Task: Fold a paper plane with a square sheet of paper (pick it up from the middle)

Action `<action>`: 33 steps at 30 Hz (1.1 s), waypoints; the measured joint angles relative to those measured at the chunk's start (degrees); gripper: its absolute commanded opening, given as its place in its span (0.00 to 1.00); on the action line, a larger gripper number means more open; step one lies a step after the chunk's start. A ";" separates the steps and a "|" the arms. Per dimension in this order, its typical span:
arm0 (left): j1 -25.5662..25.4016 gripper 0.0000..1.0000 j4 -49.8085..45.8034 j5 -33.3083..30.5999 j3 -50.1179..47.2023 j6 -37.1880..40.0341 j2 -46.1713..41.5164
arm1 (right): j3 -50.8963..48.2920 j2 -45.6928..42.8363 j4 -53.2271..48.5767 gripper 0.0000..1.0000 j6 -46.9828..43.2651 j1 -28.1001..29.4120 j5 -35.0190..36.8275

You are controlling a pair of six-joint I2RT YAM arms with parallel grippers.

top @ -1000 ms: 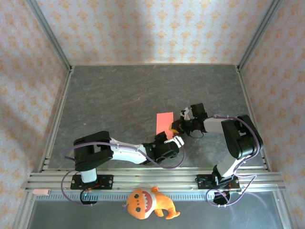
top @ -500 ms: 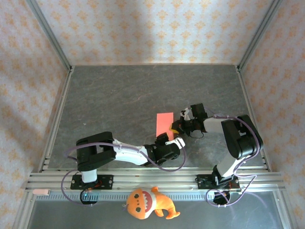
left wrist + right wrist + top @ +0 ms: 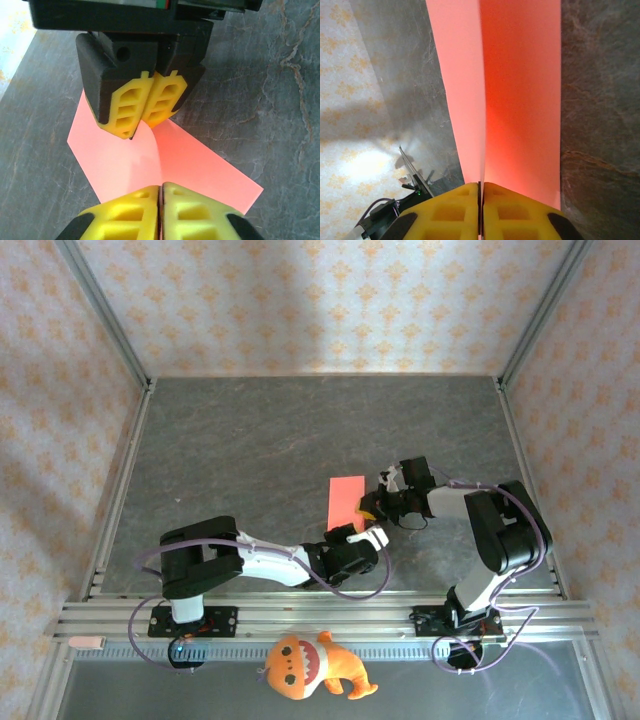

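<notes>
A: What is the sheet like?

B: Thin, smooth red-pink paper. It is bent up into a soft ridge, and the flaps on either side lie flat on the table, a grey slab veined like stone.

A: And the left claw?

B: Its yellow pads, ribbed plastic with lattice cut-outs, are pressed together, and the near end of the ridge is pinched between them.

A: The right claw?

B: It sits straight ahead of the left claw, facing it. It has the same yellow pads in blocky black housings, closed on the far end of that ridge.

A: So where is the sheet?

B: Between the two claws and gripped by both. One flat corner reaches out to the left claw's right and another to its left.

A: Which way does it run?

B: From above it is an oblong. Its long axis leads away from the left claw towards the far wall, with the right claw at its side. In the right wrist view a fold line runs straight out from that claw's pads, with the paper paler on one side and deeper orange-red on the other.
</notes>
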 measured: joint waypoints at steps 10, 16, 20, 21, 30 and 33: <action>1.79 0.00 -0.02 4.15 -1.22 -6.14 -3.06 | -7.23 -15.91 -1.33 0.35 1.29 -5.01 13.09; 7.56 0.00 -0.07 14.84 -3.02 -11.21 -7.39 | -12.28 -27.52 -1.62 0.40 1.86 -5.62 22.77; 11.58 0.00 -0.04 24.33 -3.02 -13.75 -8.96 | -12.66 -30.40 -1.62 0.40 1.97 -5.62 24.20; 12.48 0.00 -0.04 26.75 -3.02 -14.36 -9.03 | -12.66 -30.32 -1.68 0.40 1.97 -5.62 24.17; 17.84 0.00 -0.48 41.64 -1.49 -19.10 -8.44 | -12.66 -27.63 -2.75 0.37 1.97 -5.62 20.41; 19.10 0.00 -0.46 45.16 -0.76 -21.05 -7.56 | -12.68 -27.63 -2.67 0.34 2.32 -5.62 18.62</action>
